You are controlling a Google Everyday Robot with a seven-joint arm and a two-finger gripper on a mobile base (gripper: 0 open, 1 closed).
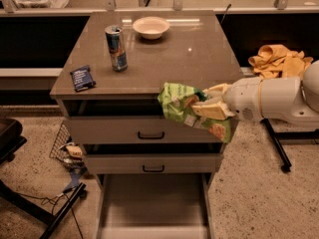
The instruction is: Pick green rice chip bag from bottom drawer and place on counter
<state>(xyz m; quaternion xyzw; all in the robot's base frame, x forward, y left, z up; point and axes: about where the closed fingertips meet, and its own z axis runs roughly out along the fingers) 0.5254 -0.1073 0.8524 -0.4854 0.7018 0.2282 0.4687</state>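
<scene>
While the drawer (149, 203) is sitting open, your gripper (203, 104) is clamping the bag (175, 99) by the counter (199, 59) edge.

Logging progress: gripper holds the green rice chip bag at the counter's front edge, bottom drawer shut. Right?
No: the camera view shows the bottom drawer pulled open. The gripper does hold the green rice chip bag at the counter's front edge.

I work in what looks like an office test kitchen: a drawer cabinet (144, 133) mid-frame carries a bowl (150, 27) and drink can (116, 48), with speckled floor (249, 193) and loose cables (45, 203) lower left. My claw (203, 106), right of centre, grips a green chip bag (177, 101).
</scene>
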